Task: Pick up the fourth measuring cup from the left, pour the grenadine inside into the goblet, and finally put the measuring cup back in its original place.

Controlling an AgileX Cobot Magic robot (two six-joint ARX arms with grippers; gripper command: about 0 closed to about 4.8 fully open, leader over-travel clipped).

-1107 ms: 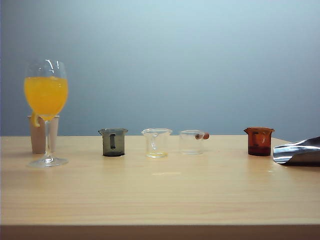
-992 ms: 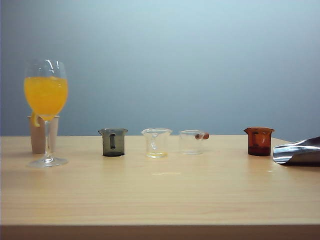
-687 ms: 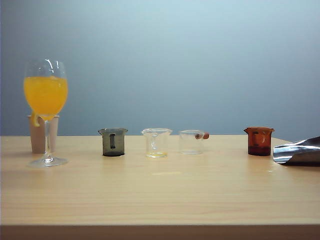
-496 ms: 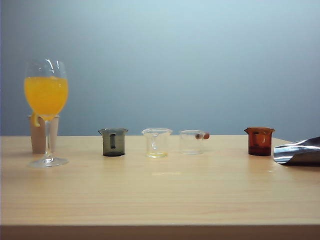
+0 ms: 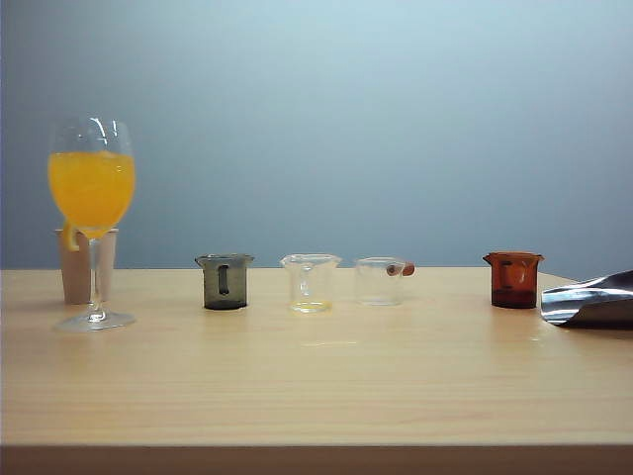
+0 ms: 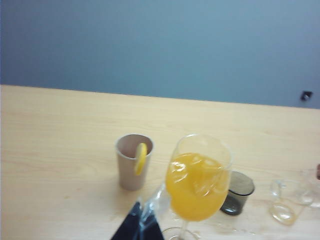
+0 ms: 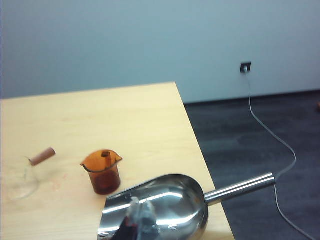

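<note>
Stands alone at the right end of the cup row on the worktop (image 5: 316, 396): fourth measuring cup (image 5: 513, 279), dark grenadine (image 7: 105, 186) low inside. Goblet (image 5: 91, 188) full of orange juice far left. Left claw (image 6: 138, 227) near the goblet, closed. Right claw (image 7: 135, 224) closed, above a shiny scoop (image 7: 165, 205).

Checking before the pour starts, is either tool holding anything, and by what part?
Nothing is held. The fourth measuring cup stands free on the table, and both tools, left and right, are empty.
</note>
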